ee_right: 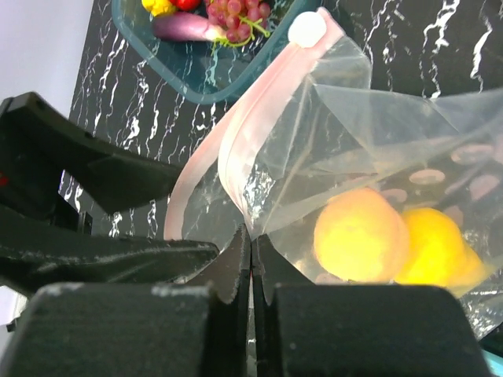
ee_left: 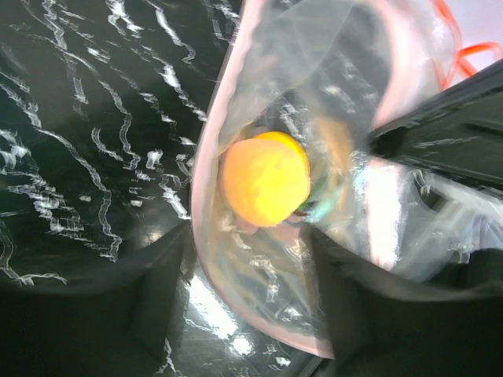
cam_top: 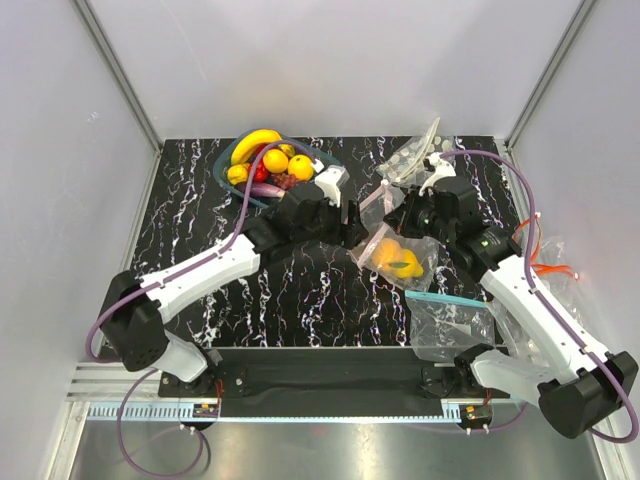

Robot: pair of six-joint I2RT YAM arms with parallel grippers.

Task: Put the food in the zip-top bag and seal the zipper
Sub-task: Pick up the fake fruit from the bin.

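The dotted zip-top bag (cam_top: 400, 262) lies at mid-table with its mouth open and two yellow-orange fruits (ee_right: 361, 236) inside. The zipper, a pink strip (ee_right: 236, 133) with a white slider (ee_right: 306, 30), curves around the mouth. My right gripper (ee_right: 251, 239) is shut on the mouth edge of the bag and holds it up; in the top view it (cam_top: 405, 212) is at the bag's far side. My left gripper (ee_left: 245, 236) is open and straddles the bag mouth, facing one fruit (ee_left: 263, 179). In the top view it (cam_top: 358, 215) is left of the bag.
A teal basket (cam_top: 225, 170) at the back holds a banana (cam_top: 255, 140), oranges, a lemon and grapes (ee_right: 236, 12). A clear bag with a teal-blue strip (cam_top: 450, 300) lies front right. Another clear bag (cam_top: 415, 158) lies at the back right. A clear bag with an orange strip lies along the right edge.
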